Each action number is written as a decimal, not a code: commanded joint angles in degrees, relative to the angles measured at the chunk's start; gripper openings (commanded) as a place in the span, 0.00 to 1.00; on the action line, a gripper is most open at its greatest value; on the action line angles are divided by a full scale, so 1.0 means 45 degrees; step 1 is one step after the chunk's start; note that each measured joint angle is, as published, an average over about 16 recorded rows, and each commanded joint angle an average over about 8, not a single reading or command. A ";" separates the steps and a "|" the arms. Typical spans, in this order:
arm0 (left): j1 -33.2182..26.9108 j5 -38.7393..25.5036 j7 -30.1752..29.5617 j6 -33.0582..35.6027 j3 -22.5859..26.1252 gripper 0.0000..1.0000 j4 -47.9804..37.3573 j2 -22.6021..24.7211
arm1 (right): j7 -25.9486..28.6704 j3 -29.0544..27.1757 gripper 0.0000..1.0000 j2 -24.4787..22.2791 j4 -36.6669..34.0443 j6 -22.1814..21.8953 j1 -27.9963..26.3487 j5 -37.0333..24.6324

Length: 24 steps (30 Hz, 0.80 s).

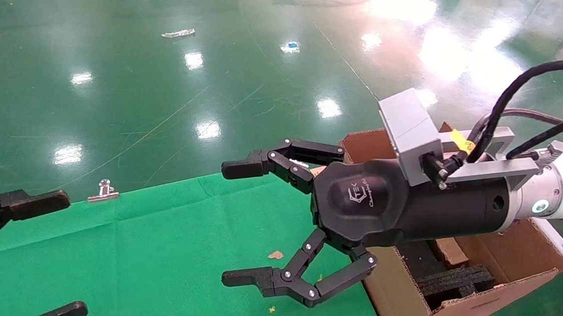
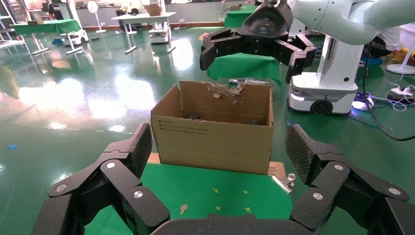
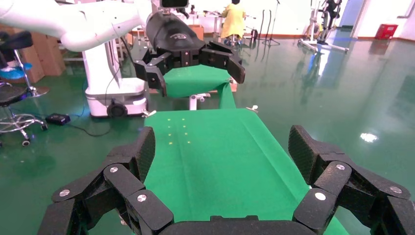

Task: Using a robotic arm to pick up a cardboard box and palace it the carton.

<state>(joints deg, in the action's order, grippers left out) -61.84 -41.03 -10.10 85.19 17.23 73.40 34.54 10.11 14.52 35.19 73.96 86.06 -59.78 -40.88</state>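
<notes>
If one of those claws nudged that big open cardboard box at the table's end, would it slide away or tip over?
The carton looks light and sits low and wide, so it would probably slide rather than tip. Its torn back flap suggests soft, easily bent walls. The black foam inside likely adds little weight.

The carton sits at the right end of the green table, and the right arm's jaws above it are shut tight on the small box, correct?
Not quite. The carton is there, but the right gripper is wide open and holds nothing, as the head view shows.
</notes>
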 commanded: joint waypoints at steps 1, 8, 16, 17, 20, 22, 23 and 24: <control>0.0000 0.0000 0.0000 -0.0001 0.0000 1.00 0.0000 0.0000 | 0.0036 0.0047 1.00 -0.0001 -0.0010 -0.0006 -0.0059 -0.0015; 0.0000 0.0000 0.0000 0.0000 0.0000 1.00 0.0000 0.0000 | 0.0104 0.0199 1.00 -0.0020 -0.0050 -0.0045 -0.0234 -0.0122; 0.0000 0.0000 -0.0001 0.0000 -0.0001 1.00 0.0000 0.0000 | 0.0144 0.0290 1.00 -0.0029 -0.0074 -0.0073 -0.0339 -0.0188; 0.0000 0.0000 -0.0001 0.0001 -0.0001 1.00 0.0000 0.0000 | 0.0147 0.0298 1.00 -0.0030 -0.0076 -0.0075 -0.0348 -0.0195; 0.0000 0.0000 -0.0001 0.0002 -0.0001 1.00 0.0000 0.0000 | 0.0155 0.0318 1.00 -0.0033 -0.0081 -0.0079 -0.0371 -0.0213; 0.0000 0.0000 -0.0001 0.0002 -0.0001 1.00 0.0000 0.0000 | 0.0159 0.0329 1.00 -0.0034 -0.0083 -0.0081 -0.0384 -0.0219; 0.0000 0.0000 -0.0001 0.0002 -0.0001 1.00 0.0000 0.0000 | 0.0161 0.0335 1.00 -0.0035 -0.0084 -0.0082 -0.0390 -0.0221; 0.0000 0.0000 -0.0001 0.0002 -0.0001 1.00 0.0000 0.0000 | 0.0163 0.0339 1.00 -0.0036 -0.0084 -0.0083 -0.0395 -0.0223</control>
<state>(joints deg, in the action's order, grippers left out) -61.84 -41.03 -10.10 85.20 17.22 73.40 34.54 10.84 16.03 35.03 73.58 85.69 -61.54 -41.87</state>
